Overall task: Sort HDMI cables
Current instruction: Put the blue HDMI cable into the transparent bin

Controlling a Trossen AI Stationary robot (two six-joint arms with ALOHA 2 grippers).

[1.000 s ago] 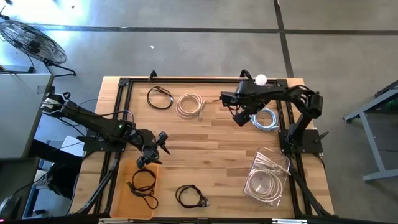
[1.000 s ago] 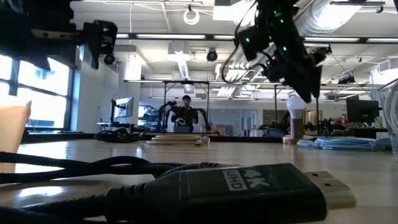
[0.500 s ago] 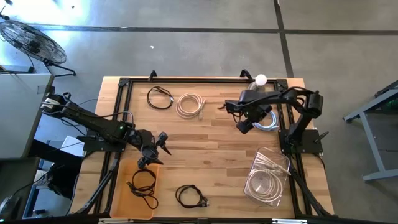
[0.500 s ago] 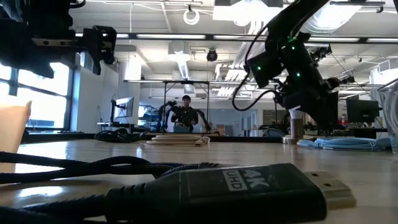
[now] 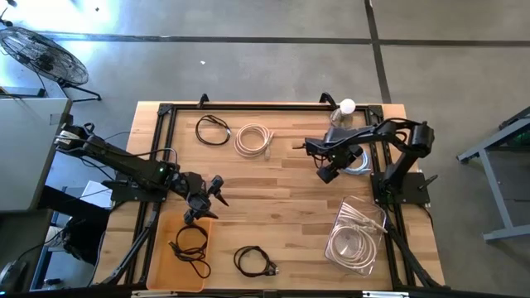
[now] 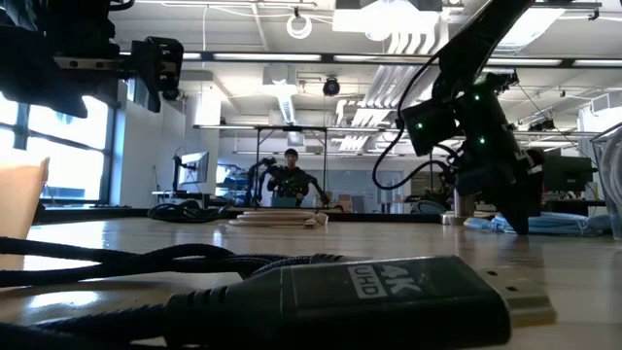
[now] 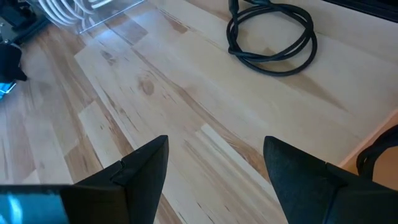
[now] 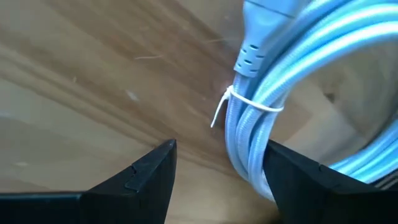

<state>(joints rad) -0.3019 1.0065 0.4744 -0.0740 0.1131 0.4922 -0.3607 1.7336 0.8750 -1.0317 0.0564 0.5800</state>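
Bright, even ceiling light; the low view's foreground is clear.

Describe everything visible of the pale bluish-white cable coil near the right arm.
The pale bluish-white cable coil is a thin, braided-looking cable wound in several loops and bound by a thin white tie. A moulded plug end of the same pale colour, with ribbed strain relief, lies along the bundle. It rests flat on the wooden table, at the right edge toward the far side. The right gripper hangs just over its edge, fingers open, one on each side of the bundle, not clamped on it.
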